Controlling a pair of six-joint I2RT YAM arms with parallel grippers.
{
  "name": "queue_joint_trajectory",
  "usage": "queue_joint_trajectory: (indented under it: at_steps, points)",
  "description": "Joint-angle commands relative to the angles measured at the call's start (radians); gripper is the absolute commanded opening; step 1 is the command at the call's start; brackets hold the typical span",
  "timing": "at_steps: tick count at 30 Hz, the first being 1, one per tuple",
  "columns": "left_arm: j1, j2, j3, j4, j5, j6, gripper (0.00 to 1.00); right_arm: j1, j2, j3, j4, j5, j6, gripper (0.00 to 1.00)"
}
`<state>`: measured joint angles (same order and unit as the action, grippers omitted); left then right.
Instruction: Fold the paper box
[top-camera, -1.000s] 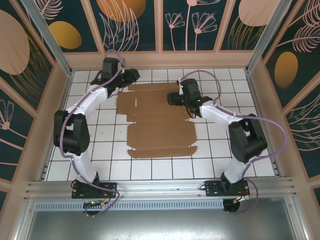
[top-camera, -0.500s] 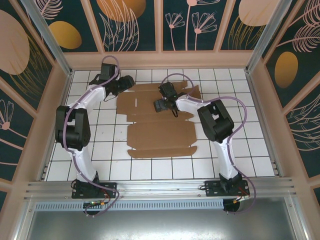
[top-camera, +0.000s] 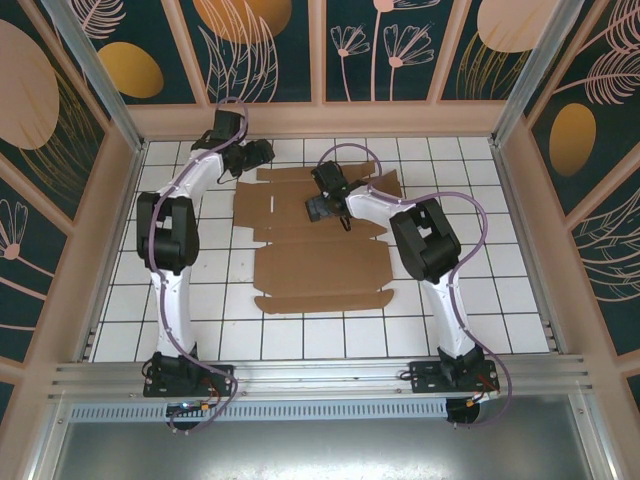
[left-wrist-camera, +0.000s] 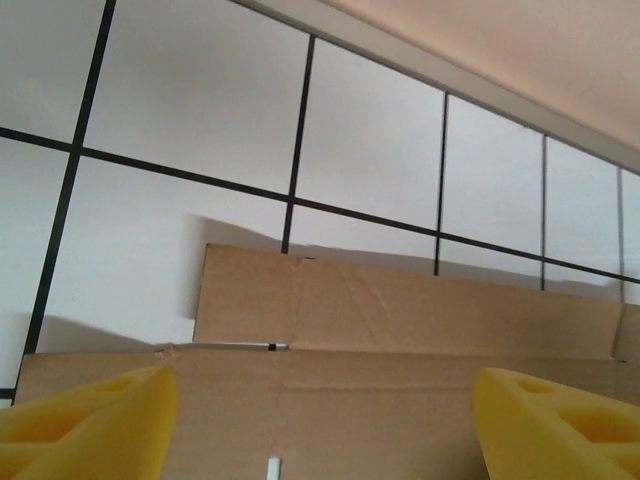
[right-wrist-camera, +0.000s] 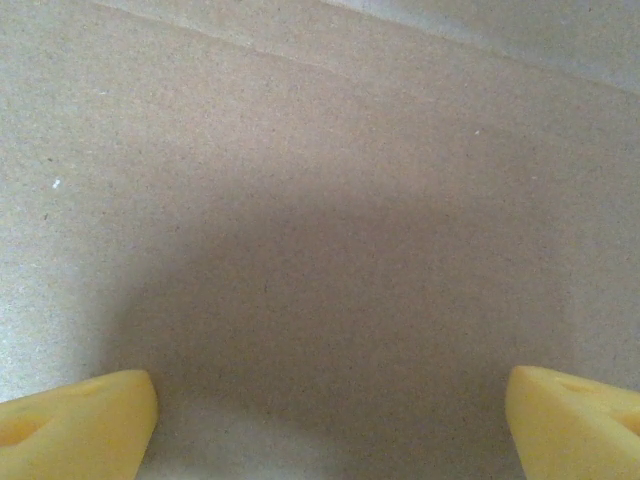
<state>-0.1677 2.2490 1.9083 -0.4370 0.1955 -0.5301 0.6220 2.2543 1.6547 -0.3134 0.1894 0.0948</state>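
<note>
We see the paper box (top-camera: 320, 250) flat, every fold left to do, with the left end effector (left-wrist-camera: 320, 400) and the right end effector (right-wrist-camera: 330, 400) spread wide, empty, at its far end.

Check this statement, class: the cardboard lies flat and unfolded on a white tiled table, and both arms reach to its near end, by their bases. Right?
No. In the top view the cardboard lies flat and unfolded on the white tiled table, but the left arm and the right arm reach to its far end, away from their bases.
</note>
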Motion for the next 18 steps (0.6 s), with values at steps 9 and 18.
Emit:
queue_joint_trajectory:
  at_steps: [9,18]
  points:
    - [0.035,0.230,0.208,-0.066,0.026,0.031,0.78,0.001,0.053,-0.067,-0.103,-0.034,0.030,0.90]
    - [0.036,0.262,0.151,0.060,0.184,-0.024,0.73,0.009,0.067,-0.085,-0.090,-0.046,0.036,0.89]
